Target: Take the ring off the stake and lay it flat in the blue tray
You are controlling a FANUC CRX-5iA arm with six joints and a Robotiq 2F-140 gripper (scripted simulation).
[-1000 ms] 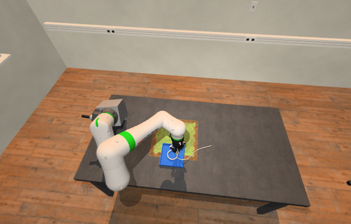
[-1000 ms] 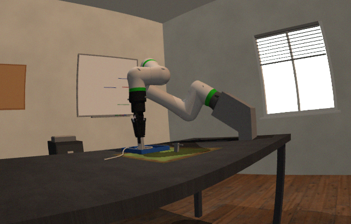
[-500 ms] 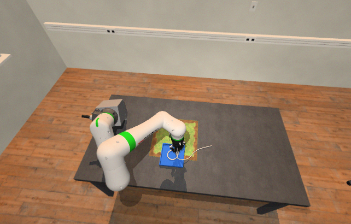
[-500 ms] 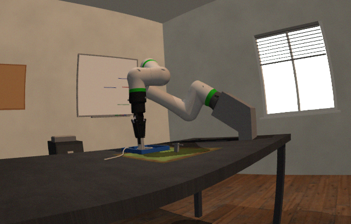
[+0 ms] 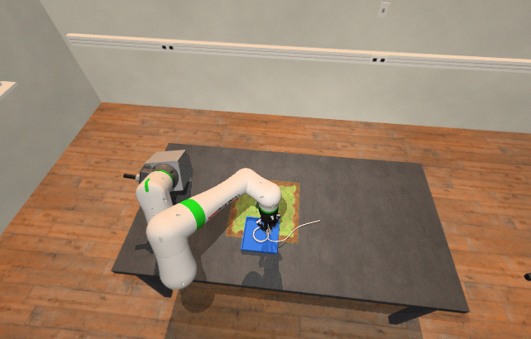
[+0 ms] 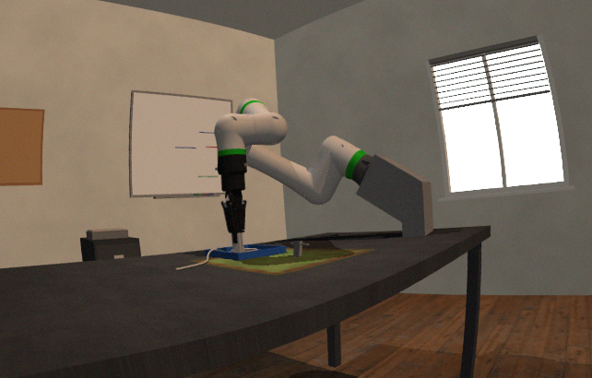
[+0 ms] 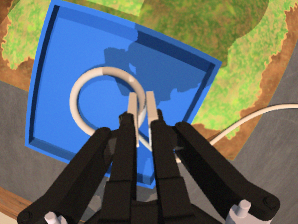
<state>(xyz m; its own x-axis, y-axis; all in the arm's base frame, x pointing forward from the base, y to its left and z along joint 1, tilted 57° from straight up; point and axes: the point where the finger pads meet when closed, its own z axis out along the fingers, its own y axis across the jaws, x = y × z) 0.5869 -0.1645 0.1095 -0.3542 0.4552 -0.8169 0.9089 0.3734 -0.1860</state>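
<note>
A cream ring (image 5: 254,236) (image 7: 75,101) with a long tail (image 5: 298,228) (image 6: 191,267) (image 7: 292,105) is level and low inside the blue tray (image 5: 259,251) (image 6: 261,253) (image 7: 55,60), on its floor or just above it. The tail runs over the tray's wall and out over the mat and table. My gripper (image 5: 268,230) (image 6: 238,243) (image 7: 142,103) points down and is shut on the ring at its tail side, near one wall of the tray. The grey stake (image 6: 297,248) stands on the mat beside the tray, with nothing around it; the arm hides it in the top view.
The tray lies partly over the green and brown mat (image 5: 290,202) (image 6: 279,268) (image 7: 225,95) on the dark table (image 5: 364,231) (image 6: 148,305). The tray's raised walls stand around the ring and fingertips. The arm's base is at one end of the table.
</note>
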